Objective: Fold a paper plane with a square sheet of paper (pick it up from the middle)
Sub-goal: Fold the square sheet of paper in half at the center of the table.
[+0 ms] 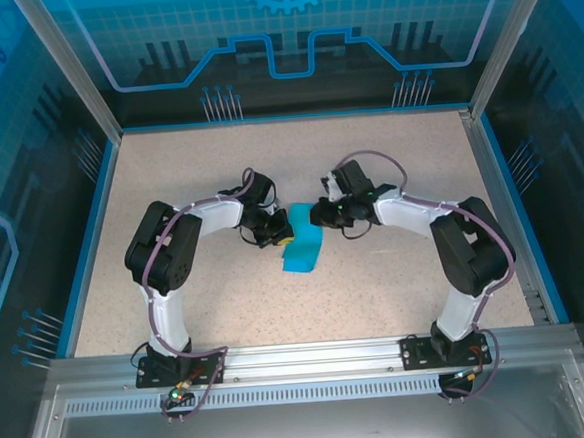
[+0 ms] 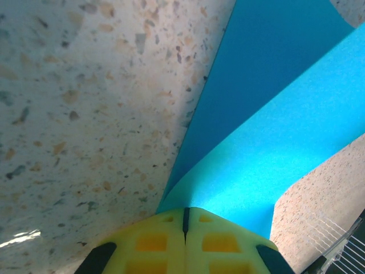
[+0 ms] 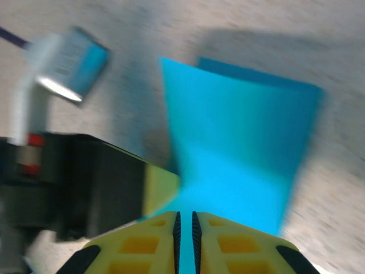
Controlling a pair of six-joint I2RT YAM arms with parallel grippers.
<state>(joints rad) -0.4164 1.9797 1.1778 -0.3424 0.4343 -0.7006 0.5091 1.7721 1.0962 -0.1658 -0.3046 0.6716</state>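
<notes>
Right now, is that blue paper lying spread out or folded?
Folded: the blue paper shows two layers meeting along a crease.

Speckled table [image 1: 377, 293], cyan paper sheet [image 1: 302, 248] on it

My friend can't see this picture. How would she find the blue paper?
Find the speckled beige table, then the two white robot arms bending towards its middle. Between their grippers, pinched by the left one only, is a thin, bent cyan-blue sheet of paper. Its bright blue stands out against the pale tabletop and black-and-white arms.
</notes>
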